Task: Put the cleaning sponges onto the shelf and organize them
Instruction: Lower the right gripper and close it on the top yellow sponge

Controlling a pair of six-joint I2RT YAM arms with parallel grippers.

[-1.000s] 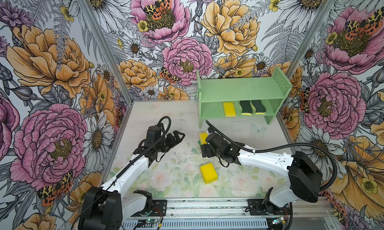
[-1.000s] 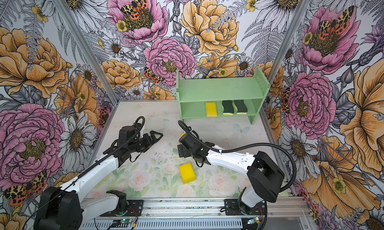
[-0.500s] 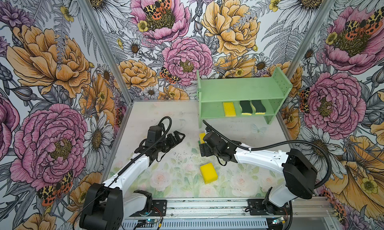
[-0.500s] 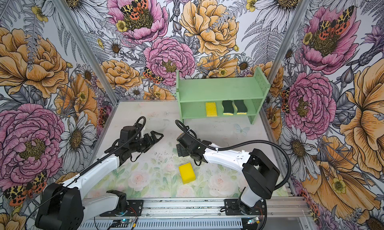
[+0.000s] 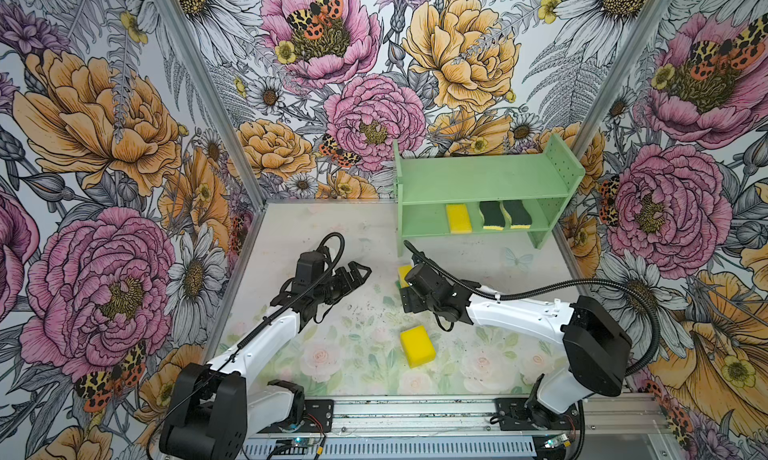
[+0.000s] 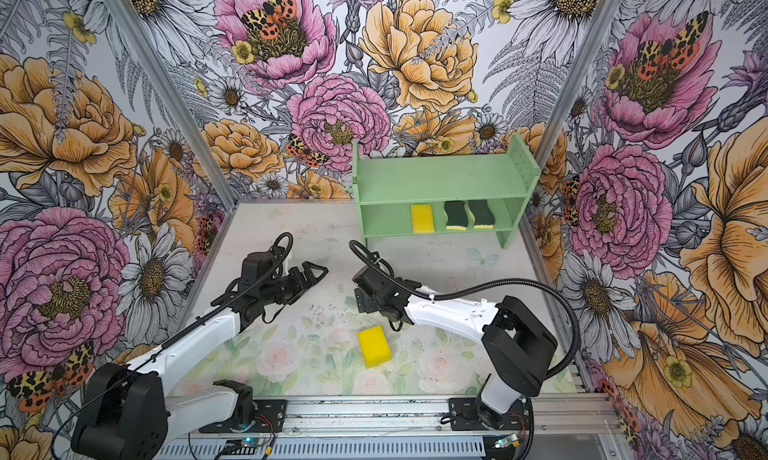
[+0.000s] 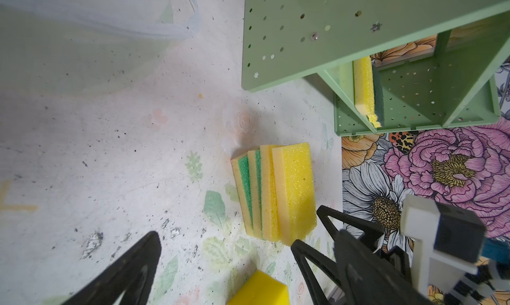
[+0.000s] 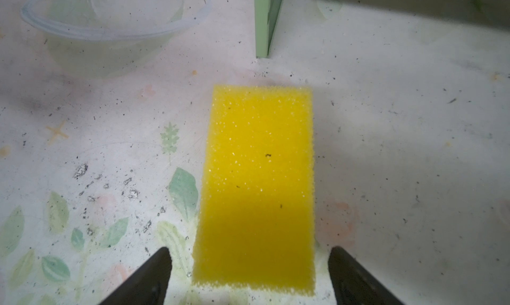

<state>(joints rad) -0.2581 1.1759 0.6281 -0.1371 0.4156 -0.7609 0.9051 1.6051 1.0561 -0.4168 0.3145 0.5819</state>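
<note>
Black fingers of the right gripper (image 8: pixel 249 251) stand wide apart around a yellow sponge (image 8: pixel 259 179) — not squeezing. The left gripper (image 5: pixel 358 272) gapes empty. Pale flowery table (image 5: pixel 353 354) has black specks; the green shelf (image 5: pixel 482 179) holds three sponges (image 5: pixel 458 218) — flower walls (image 5: pixel 104 125) all round.

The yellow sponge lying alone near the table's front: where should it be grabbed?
Pinch the yellow sponge across its two long sides, coming straight down from above. It lies flat on the table, so its underside is out of reach, and that span is its shortest.
</note>
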